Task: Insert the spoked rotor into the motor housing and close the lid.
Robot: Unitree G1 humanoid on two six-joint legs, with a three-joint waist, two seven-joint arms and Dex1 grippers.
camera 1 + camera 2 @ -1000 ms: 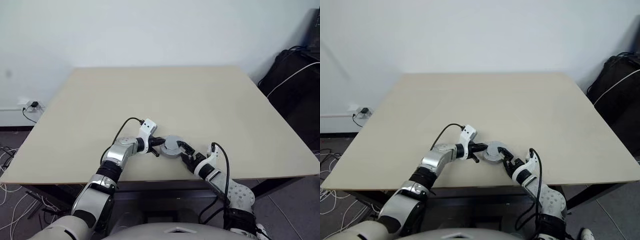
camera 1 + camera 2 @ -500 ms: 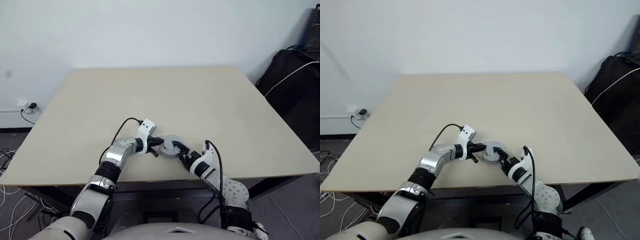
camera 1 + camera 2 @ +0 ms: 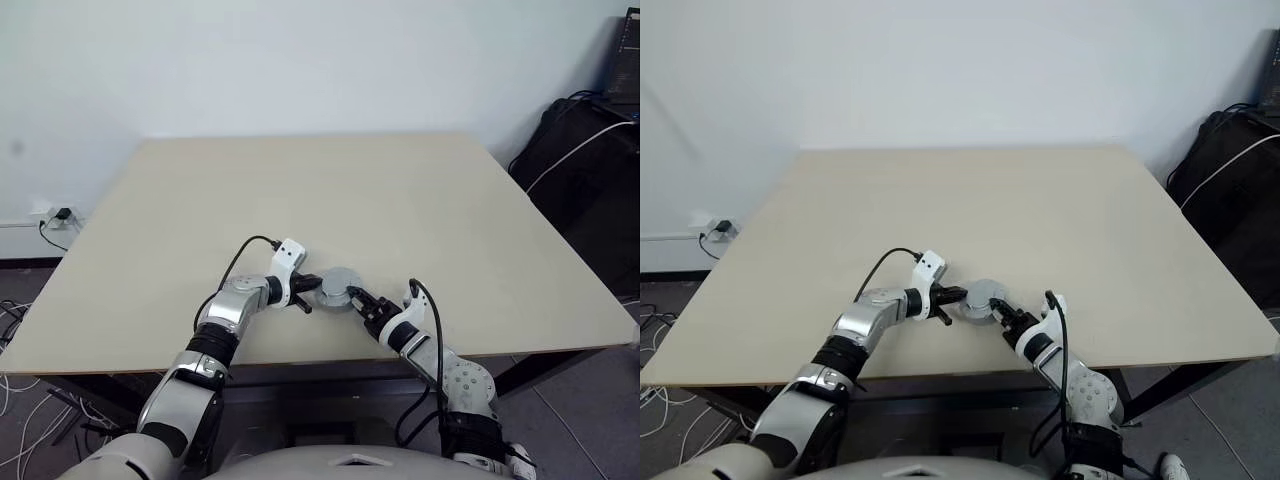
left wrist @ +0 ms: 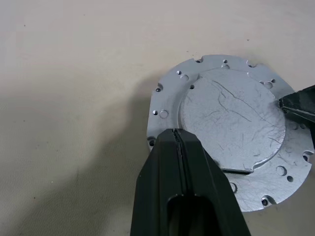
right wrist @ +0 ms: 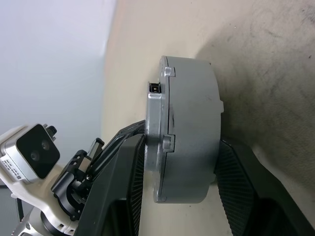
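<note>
A round silver-grey metal assembly (image 3: 340, 286) sits near the table's front edge. Its top is the lid (image 4: 231, 123), a flanged plate with a raised disc, seated on the grey motor housing (image 5: 189, 142). The spoked rotor is hidden. My left gripper (image 4: 176, 133) is shut, with its tip resting on the lid's flange on the left side. My right gripper (image 3: 358, 300) comes in from the right front. One of its fingers (image 5: 123, 187) lies against the edge of the lid's raised disc and the other at the base of the housing wall, so it is shut on the assembly.
The beige table (image 3: 330, 190) stretches far behind the assembly. A black bag with a white cable (image 3: 580, 160) stands off the table's right side. A socket is on the wall and cables (image 3: 55, 213) are on the floor at the left.
The right gripper's fingers have closed in from wide open onto the grey assembly, and its wrist has rolled a little. The left gripper has kept still and shut.
</note>
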